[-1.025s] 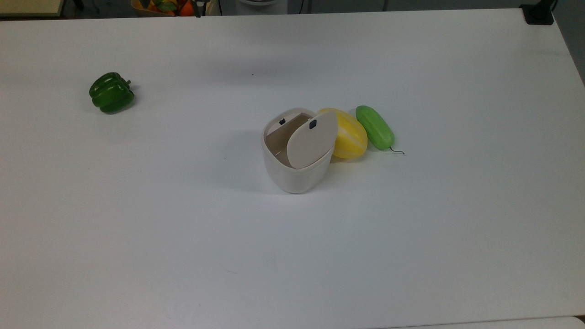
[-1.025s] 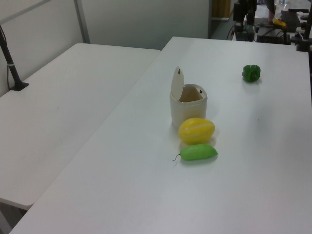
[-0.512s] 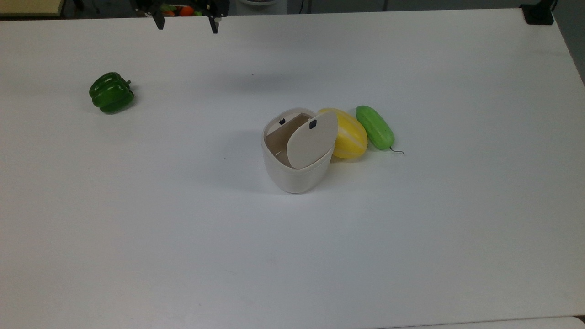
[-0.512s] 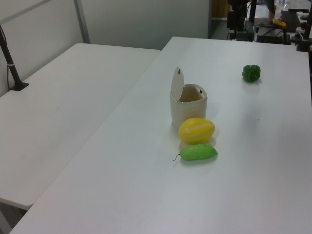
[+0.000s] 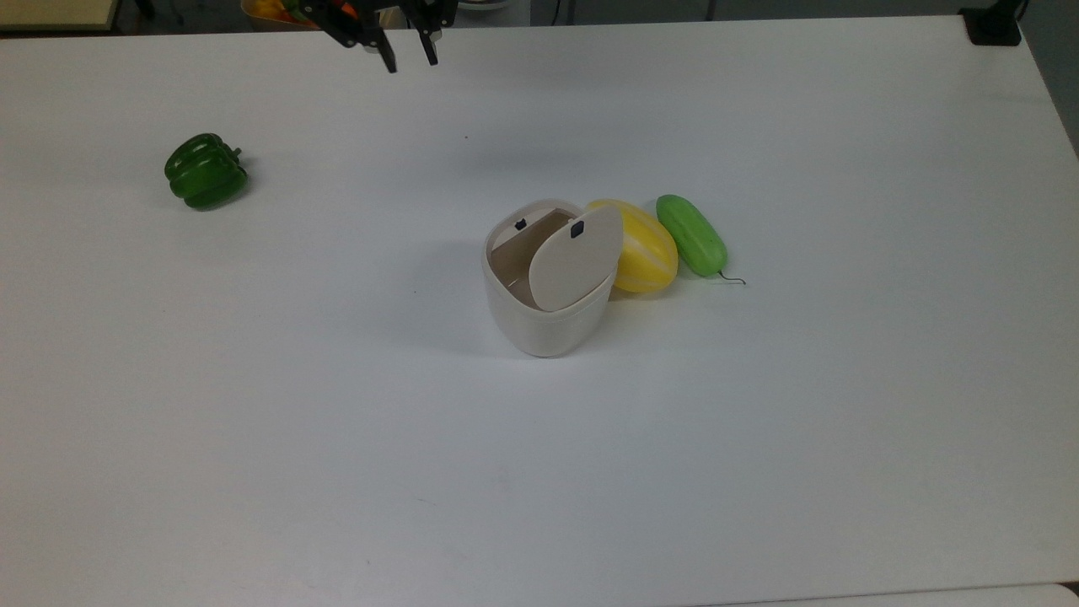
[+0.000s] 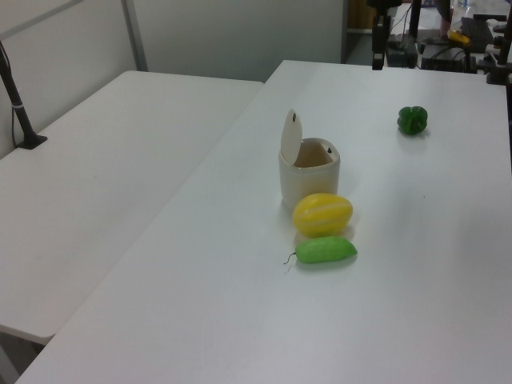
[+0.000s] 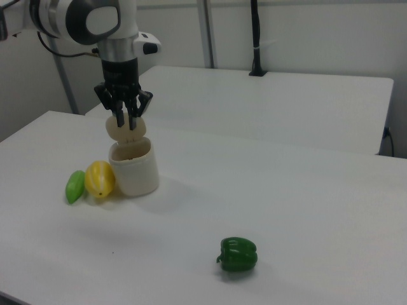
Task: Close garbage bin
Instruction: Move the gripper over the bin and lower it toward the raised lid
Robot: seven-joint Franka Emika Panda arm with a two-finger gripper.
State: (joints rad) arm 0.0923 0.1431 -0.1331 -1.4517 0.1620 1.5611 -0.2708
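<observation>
Top view, item one: garbage bin (image 5: 544,316), mid-table (image 5: 253,421), lid (image 5: 575,268) standing raised on its hinge, a yellow melon (image 5: 647,249) touching its side on the top view's right. I judge it light, rigid plastic, smooth, likely to skid, so I would push the lid's upper edge down rather than clamp it. Gripper (image 5: 409,55), fingers parted and empty, hangs well apart near the far edge.

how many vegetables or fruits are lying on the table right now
3. A yellow melon rests against the garbage bin on the top view's right, a light green cucumber lies just beyond it, and a dark green bell pepper sits alone far to the top view's left.
</observation>
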